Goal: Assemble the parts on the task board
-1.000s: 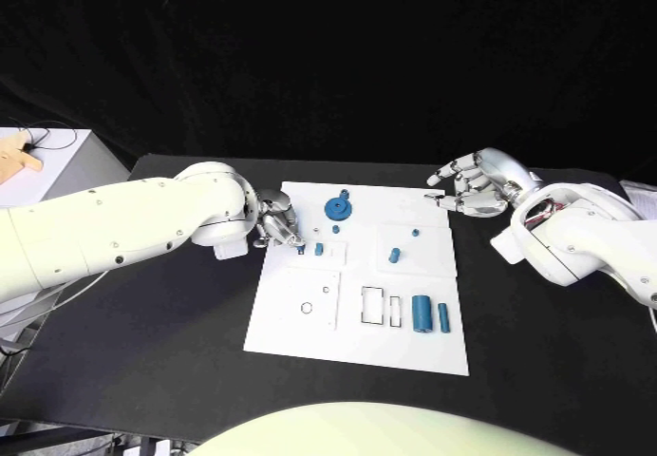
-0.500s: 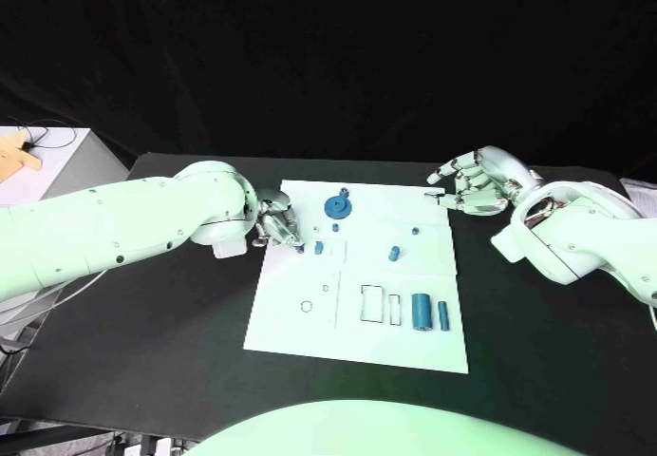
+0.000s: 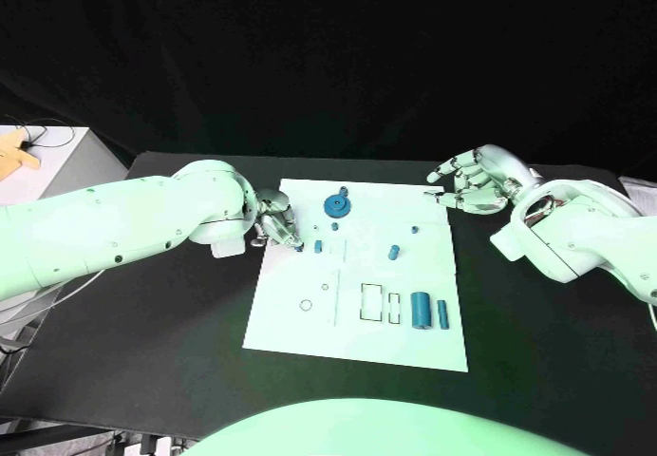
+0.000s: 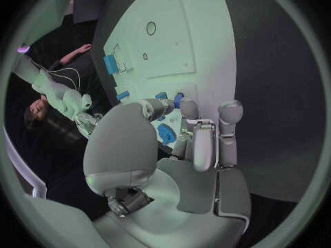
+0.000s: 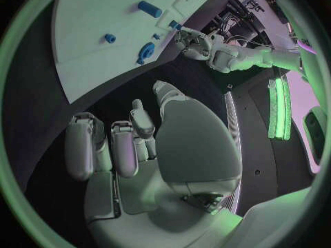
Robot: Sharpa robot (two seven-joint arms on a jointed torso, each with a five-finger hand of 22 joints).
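The task board [image 3: 359, 328] lies in the middle of the black table [image 3: 164, 313]. The left hand [image 3: 278, 226] pinches a small blue part [image 3: 319, 247] at the board's left edge, probably to seat it. The right hand [image 3: 473, 182] waits beside the board, fingers apart and holding nothing.

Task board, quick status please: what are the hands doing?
Left hand touching a small blue part. Right hand open beside task board. Nothing blocking.
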